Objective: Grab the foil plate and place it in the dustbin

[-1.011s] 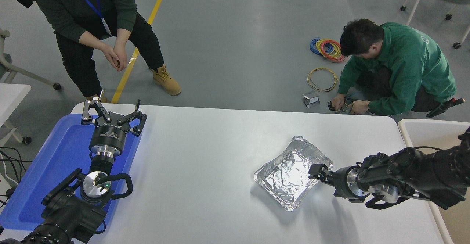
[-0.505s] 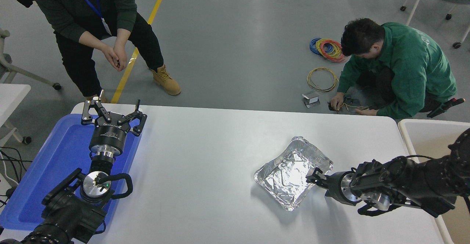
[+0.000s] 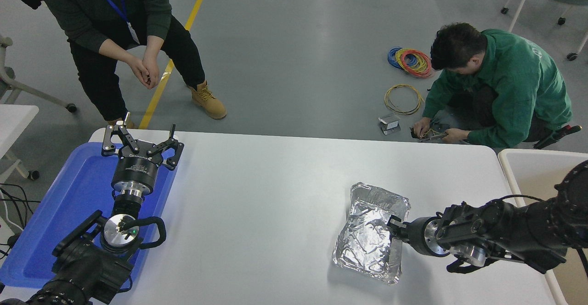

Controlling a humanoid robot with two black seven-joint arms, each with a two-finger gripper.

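So I've got the right hand (image 3: pixel 394 226) pinching the foil plate (image 3: pixel 371 234) rim; next lift it off the counter (image 3: pixel 257 194) toward the dustbin (image 3: pixel 510 169).

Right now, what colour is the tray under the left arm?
Blue, plain with no pattern; the head view shows it.

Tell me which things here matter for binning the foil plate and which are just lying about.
Part of the job:
foil plate
dustbin
right gripper, at the plate's right rim

Just lying about:
blue tray, under the parked left gripper
cable coils on the floor
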